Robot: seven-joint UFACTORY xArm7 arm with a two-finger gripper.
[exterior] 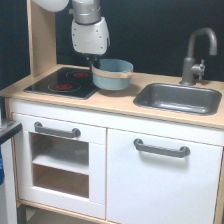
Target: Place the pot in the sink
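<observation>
Pot (112, 74): held just above counter (120, 102), at stovetop's right edge as exterior view shows it; tilted, near rim lower; not in sink.
Sink (178, 98): basin holds nothing; well apart from pot, toward view's right; faucet (198, 52) behind it.
Progress: judged early stage; transfer not done; left to do: carry pot across counter, lower into basin, release.
Arm: white wrist housing hangs vertical above pot's left rim; comes in from upper left of view.
Gripper (93, 63): dark tip at pot's left rim/handle; fingers too small & blurred to see well, but clamped on pot's rim.
Stovetop (62, 81): black, red rings; nothing on it.
</observation>
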